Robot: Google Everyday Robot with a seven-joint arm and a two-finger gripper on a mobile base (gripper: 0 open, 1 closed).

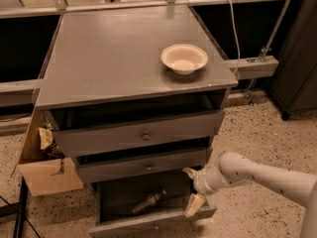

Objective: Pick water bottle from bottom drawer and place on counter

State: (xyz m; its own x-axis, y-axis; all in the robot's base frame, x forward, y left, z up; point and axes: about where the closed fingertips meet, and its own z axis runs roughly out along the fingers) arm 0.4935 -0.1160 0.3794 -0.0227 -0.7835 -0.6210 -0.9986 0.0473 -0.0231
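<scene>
The water bottle lies on its side in the open bottom drawer, near the middle of its dark inside. My gripper is at the drawer's right end, above its front right corner and to the right of the bottle, apart from it. Its two pale fingers stand spread open and hold nothing. The counter is the grey top of the cabinet, with a white bowl near its right edge.
The two upper drawers with round knobs stand slightly pulled out above the bottom one. An open cardboard box sits on the floor left of the cabinet. A dark cabinet stands at the right.
</scene>
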